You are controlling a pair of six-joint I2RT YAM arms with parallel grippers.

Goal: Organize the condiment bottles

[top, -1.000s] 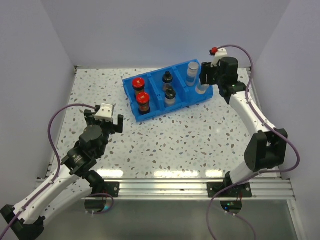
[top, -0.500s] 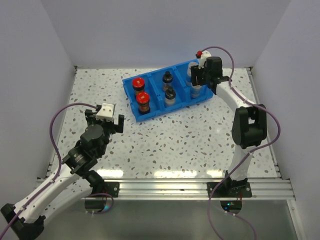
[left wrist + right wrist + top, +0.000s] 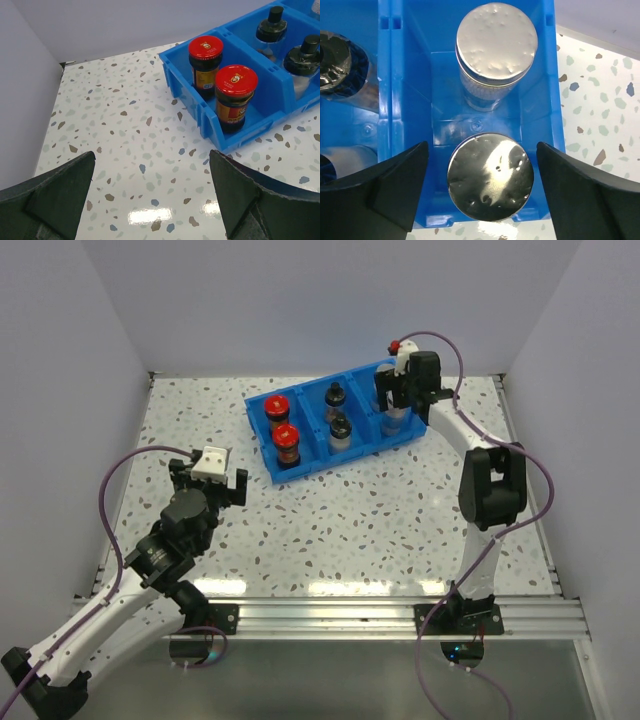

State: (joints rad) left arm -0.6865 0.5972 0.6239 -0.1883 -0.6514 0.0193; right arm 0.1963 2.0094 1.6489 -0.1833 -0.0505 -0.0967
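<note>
A blue bin [image 3: 312,465] holds the condiment bottles. Two red-capped jars [image 3: 206,62] [image 3: 234,97] stand in its left compartment. The middle one holds two black-capped jars [image 3: 271,27] [image 3: 304,55]. Two silver-capped jars [image 3: 496,44] [image 3: 490,176] stand in the right one. My right gripper [image 3: 482,150] hovers open over the nearer silver-capped jar, and its fingers [image 3: 395,185] are clear of the cap on both sides. From above, the right gripper [image 3: 397,400] hides most of both silver-capped jars. My left gripper [image 3: 152,155] is open above bare table, left of the bin, with nothing in it.
The speckled table [image 3: 350,520] is enclosed by pale walls on the left [image 3: 60,390], back and right [image 3: 580,390]. An aluminium rail [image 3: 330,615] with both arm bases runs along the near edge. Purple cables loop off each arm.
The right gripper carried a silver-capped jar leftward into the bin's right compartment, then opened, leaving the jar standing there. The left arm has not moved.
</note>
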